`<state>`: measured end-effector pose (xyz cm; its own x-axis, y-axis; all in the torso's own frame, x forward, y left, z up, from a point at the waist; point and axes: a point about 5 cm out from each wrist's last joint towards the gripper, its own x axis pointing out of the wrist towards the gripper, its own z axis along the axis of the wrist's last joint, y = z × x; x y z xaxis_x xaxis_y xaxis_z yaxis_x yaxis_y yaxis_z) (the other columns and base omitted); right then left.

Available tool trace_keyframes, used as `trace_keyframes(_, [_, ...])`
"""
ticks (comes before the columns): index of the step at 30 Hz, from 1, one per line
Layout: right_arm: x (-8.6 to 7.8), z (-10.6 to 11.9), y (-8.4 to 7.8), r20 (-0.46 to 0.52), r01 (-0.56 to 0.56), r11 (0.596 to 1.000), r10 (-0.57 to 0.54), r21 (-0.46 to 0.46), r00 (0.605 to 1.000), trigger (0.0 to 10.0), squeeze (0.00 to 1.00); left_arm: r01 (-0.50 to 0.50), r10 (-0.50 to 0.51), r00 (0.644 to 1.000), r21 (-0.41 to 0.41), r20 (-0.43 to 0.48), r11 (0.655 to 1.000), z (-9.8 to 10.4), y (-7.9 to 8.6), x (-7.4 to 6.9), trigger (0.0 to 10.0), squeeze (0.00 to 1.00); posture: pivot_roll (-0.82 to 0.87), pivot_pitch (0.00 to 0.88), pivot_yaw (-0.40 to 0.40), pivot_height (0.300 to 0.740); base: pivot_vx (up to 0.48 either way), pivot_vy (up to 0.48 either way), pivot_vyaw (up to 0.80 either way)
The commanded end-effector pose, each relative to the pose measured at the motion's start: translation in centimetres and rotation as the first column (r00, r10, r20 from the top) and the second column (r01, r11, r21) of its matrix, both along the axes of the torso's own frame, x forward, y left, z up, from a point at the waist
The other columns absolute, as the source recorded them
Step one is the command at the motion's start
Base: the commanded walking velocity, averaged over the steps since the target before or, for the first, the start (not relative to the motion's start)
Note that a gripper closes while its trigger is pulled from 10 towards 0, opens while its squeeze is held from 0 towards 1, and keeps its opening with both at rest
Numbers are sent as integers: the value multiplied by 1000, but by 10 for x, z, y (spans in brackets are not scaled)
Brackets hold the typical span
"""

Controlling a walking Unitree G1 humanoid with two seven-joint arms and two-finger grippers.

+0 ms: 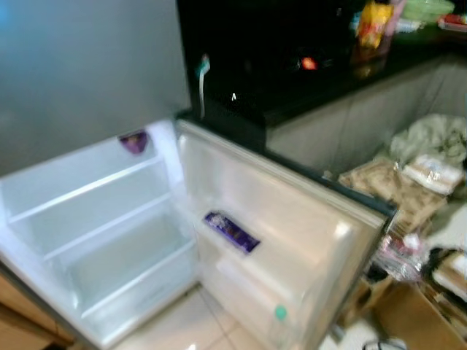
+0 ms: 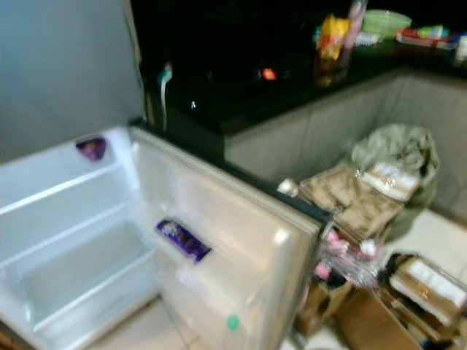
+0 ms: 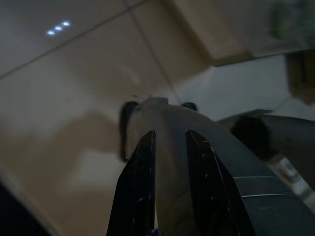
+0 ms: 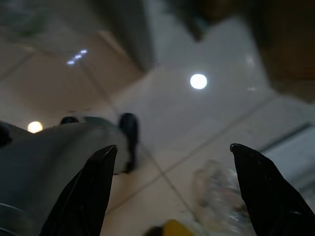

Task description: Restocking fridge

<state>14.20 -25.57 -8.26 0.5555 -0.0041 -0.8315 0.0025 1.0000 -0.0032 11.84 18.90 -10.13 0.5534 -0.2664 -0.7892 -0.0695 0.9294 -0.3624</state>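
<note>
While the fridge [image 1: 95, 219] stands open, a purple packet [image 1: 230, 232] lies in its door [image 1: 292, 219]. Left gripper [image 3: 167, 140] jaws nearly together over the floor [image 3: 74, 98]. Right gripper [image 4: 172, 152] jaws wide apart.

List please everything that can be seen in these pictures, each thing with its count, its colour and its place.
fridge: one, white inside, open, low at the robot's left, shelves bare
fridge door: one, white, swung open toward the robot's right
purple packet: one, purple, in the door rack
purple thing: one, purple, top back of the fridge; too blurred to name
green-capped bottle: one, clear, low in the door
counter: one, black, behind the fridge
yellow packet: one, yellow, on the counter
green bowl: one, pale green, on the counter
bags and boxes: several, beige and brown, on the floor at the right
left end effector: one, black, over the tiled floor, fingers close together
right end effector: one, black, over the tiled floor, fingers wide apart
</note>
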Motion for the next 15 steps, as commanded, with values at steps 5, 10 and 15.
trace_keyframes(5, [-4, -2, 0, -19, 8, 1000, -8, -1, 1000, 10000, 0, 17, -17, 999, -16, -42, 1000, -4, -6, -9, 10000, 0, -72, 50, -1, 740, 0, -425, 0])
trace_keyframes(10, [-4, -2, 0, -17, 10, 1000, -10, -2, 1000, 10000, 0, 9, -9, 999, -2, -47, 1000, -4, -5, -9, 10000, 0, -74, 48, 0, 740, 0, 0, 0])
trace_keyframes(15, [-4, -2, -1, -17, 11, 1000, -11, -3, 1000, 10000, 0, 1, -1, 999, -2, -48, 1000, -4, -5, -9, 10000, 0, -75, 50, 0, 740, 0, 0, 0])
